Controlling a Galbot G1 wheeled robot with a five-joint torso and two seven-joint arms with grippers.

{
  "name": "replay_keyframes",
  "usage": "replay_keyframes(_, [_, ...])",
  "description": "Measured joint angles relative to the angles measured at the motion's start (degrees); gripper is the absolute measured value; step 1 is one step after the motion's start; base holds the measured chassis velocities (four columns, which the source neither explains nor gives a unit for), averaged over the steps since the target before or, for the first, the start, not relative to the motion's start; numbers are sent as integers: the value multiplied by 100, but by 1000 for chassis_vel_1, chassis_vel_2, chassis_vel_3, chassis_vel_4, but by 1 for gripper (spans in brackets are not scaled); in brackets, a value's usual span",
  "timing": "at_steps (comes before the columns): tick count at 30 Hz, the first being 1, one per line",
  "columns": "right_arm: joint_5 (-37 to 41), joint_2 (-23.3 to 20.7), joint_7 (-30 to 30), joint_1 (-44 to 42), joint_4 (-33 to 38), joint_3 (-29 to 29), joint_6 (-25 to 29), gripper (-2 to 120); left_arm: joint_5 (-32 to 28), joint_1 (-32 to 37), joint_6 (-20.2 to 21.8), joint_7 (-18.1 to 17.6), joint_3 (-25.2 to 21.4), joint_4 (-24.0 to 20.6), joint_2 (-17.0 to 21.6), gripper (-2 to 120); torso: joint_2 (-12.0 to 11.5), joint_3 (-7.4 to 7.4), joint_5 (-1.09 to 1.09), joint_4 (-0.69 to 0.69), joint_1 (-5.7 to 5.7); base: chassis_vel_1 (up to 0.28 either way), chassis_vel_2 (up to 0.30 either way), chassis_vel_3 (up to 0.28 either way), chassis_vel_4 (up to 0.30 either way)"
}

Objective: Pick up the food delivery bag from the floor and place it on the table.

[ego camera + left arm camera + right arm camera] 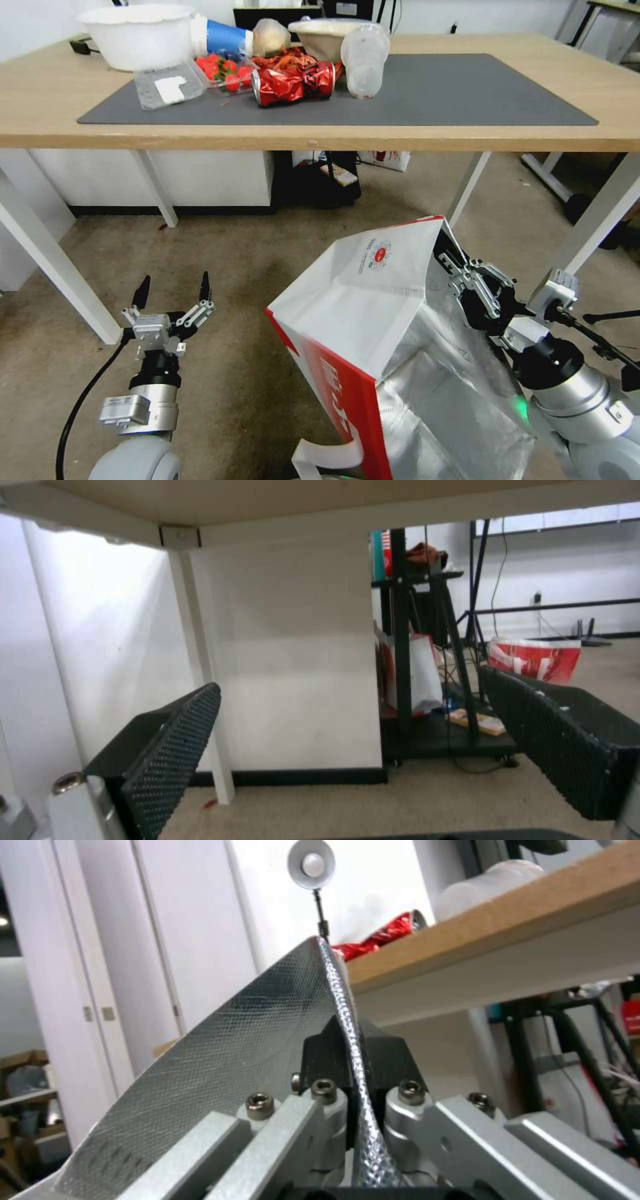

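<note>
Carpeted floor (pixel 253 267), stained, runs under the tabletop (pixel 40 100), which sits above and ahead of both pincers. Right pincer (pixel 448 261) is clamped shut on the foil-lined rim of the food delivery bag (pixel 363 300); the wrist view shows the thin wall (pixel 267 1040) pinched between the pads. Bag hangs tilted, mouth toward the robot, just left of that pincer, w/ loop handle (pixel 330 457) dangling low. Whether its base is off the floor: can't tell.

Risks, as I judge them:
- Grip is on one thin edge only, so the paper could tear or slip out under the bag's own weight.
- Tabletop edge (pixel 320 141) sits ahead of and above the pincer; a swinging bag may catch on it.
- White table leg (pixel 467 187) stands close ahead.

Clutter beyond: crumpled red can (pixel 293 83), clear cup (pixel 365 63), white bowl (pixel 137 33), strawberries (pixel 220 70) on the grey mat (pixel 467 93); mat's right side looks the likelier landing spot.

Left pincer (pixel 172 291) idles low over the carpet, well left of the bag, fingers (pixel 170 750) spread wide, holding nothing.
</note>
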Motion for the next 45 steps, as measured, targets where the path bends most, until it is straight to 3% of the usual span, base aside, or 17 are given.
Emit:
replay_keyframes(5, [358, -113, -68, 15, 107, 130, -139, 0, 25, 6, -110, 181, -58, 32, 17, 98, 0, 0, 0, 0, 0, 0, 0, 0, 0])
replay_keyframes(17, [806, -286, -307, -52, 111, 433, -298, 0, 109, -12, -264, -35, -58, 78, 26, 100, 0, 0, 0, 0, 0, 0, 0, 0, 0])
replay_keyframes(27, [918, -308, -751, -67, 103, 531, -331, 0, -44, 28, -318, 93, -58, -24, 40, 100, 2, 3, 0, 0, 0, 0, 0, 0, 0])
replay_keyframes(45, [916, -264, -985, -53, 95, 556, -313, 0, -94, 80, -475, 223, -79, -20, 44, 100, 377, 356, 0, 0, 20, 0, 0, 0, 0])
